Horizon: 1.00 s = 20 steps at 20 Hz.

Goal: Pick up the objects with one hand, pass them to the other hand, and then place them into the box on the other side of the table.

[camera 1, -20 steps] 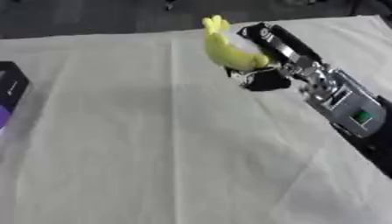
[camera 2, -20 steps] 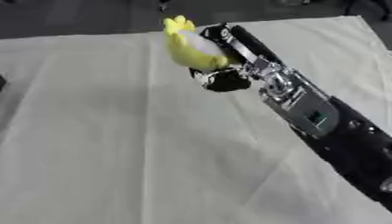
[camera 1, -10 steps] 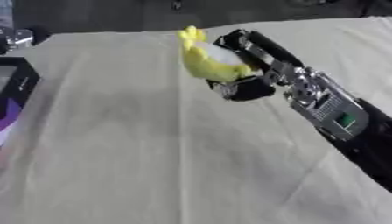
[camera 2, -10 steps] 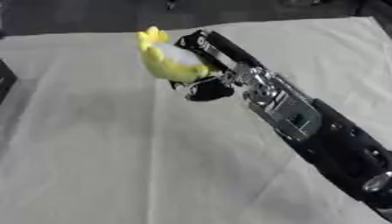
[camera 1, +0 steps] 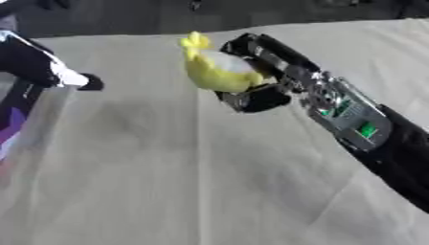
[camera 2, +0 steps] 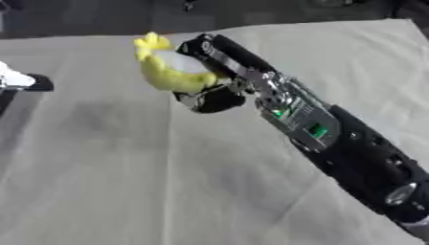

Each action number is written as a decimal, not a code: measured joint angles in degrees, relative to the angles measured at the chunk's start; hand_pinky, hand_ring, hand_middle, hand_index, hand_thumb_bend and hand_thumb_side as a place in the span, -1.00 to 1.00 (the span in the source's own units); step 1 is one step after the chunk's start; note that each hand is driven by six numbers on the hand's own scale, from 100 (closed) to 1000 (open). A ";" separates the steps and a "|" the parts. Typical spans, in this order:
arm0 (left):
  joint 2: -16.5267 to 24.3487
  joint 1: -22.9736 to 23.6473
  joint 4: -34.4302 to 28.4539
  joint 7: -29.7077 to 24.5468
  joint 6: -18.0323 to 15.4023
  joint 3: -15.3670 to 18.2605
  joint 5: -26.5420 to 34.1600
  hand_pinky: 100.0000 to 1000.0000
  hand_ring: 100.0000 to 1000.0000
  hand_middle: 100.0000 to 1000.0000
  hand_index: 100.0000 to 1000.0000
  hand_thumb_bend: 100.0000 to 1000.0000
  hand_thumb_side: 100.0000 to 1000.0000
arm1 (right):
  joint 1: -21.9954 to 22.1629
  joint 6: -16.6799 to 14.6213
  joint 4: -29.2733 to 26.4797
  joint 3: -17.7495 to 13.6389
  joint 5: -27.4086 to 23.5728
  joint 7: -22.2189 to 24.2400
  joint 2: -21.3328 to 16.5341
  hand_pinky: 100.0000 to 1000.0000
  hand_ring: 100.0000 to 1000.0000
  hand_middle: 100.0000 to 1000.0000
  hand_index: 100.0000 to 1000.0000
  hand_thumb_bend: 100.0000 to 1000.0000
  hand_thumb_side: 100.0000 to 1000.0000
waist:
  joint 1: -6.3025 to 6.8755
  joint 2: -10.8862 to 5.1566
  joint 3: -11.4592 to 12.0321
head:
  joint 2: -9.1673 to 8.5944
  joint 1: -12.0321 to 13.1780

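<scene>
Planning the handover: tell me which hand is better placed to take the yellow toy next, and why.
The left hand. The right hand already has its fingers curled round the yellow toy, held above the table. The left hand shows at the view's left edge, beside the toy and apparently empty, so it is probably the receiver.

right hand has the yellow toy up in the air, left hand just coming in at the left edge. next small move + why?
Probably carry the yellow toy a little further left toward the left hand for the handover. The right hand has its fingers curled round the toy, held above the cloth-covered table, and a clear gap separates the two hands. The left hand's fingers can't be made out.
</scene>
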 measured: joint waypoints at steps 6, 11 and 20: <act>-3.83 -2.51 1.47 -3.66 -0.73 -3.11 -6.17 0.62 0.59 0.60 0.86 0.78 -0.79 | -0.75 1.12 -1.19 1.35 -0.32 4.20 0.39 0.52 -0.04 -0.31 0.04 -1.00 -1.00 | 0.00 0.00 0.19 | 0.47 0.00; -6.23 -3.32 2.63 -3.73 -2.56 -3.55 -8.69 0.61 0.58 0.60 0.84 0.75 -0.83 | -1.71 1.15 -3.99 1.59 -0.36 5.91 0.41 0.53 -0.04 -0.30 0.04 -1.00 -1.00 | 0.00 0.00 0.35 | 0.48 -0.64; -10.16 -3.93 3.97 -3.33 -4.07 -5.68 -9.85 0.59 0.57 0.59 0.75 0.64 -0.87 | -2.86 0.97 -6.41 2.27 -0.33 7.89 0.93 0.54 -0.03 -0.30 0.04 -1.00 -1.00 | 0.00 0.00 0.42 | 0.42 -1.27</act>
